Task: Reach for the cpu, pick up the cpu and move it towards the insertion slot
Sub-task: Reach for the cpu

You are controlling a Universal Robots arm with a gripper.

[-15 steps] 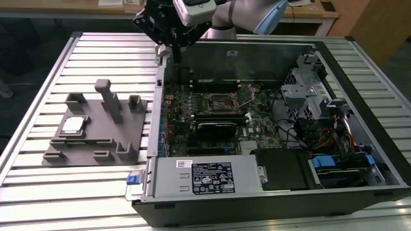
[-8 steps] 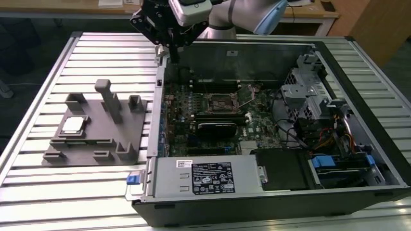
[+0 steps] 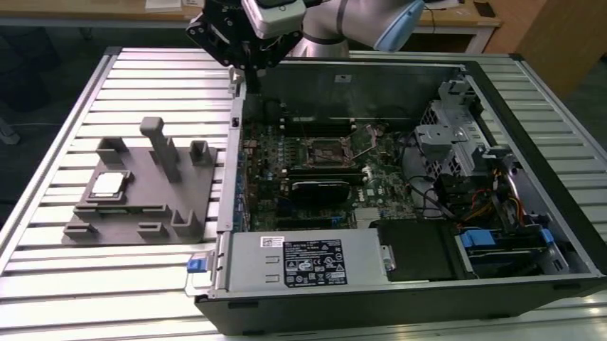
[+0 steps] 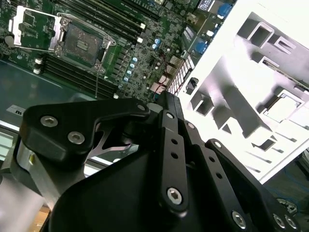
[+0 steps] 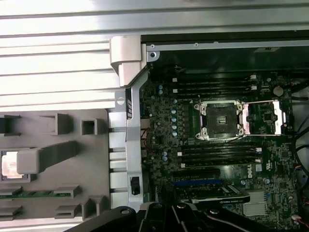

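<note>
Progress: nothing grabbed yet, so the reach, pick-up and carry are all left.
Jaws: gripper (image 3: 252, 67) clenched on nothing, up by the case's (image 3: 379, 82) far corner.
Chip: the chip (image 3: 107, 185) sits in the grey holder (image 3: 138, 190) on the desk (image 3: 95, 284), well apart from the socket (image 3: 328, 150).
Facing: flat, metal top up; near square, no clear long axis.

Place: we take this for a robotics lab or test workshop
Bench: we see a bench (image 3: 57, 277) of ribbed aluminium profiles
Work piece: an opened computer case (image 3: 408, 302) lies flat on it, green circuit board (image 3: 379, 181) bare
Arm: an industrial robot arm (image 3: 374, 21) rises behind the case
Fixture: a matte grey plastic plate (image 3: 142, 213) with blocks and posts sits beside the case
Background: we make out pale wooden desks (image 3: 460, 19) behind
</note>
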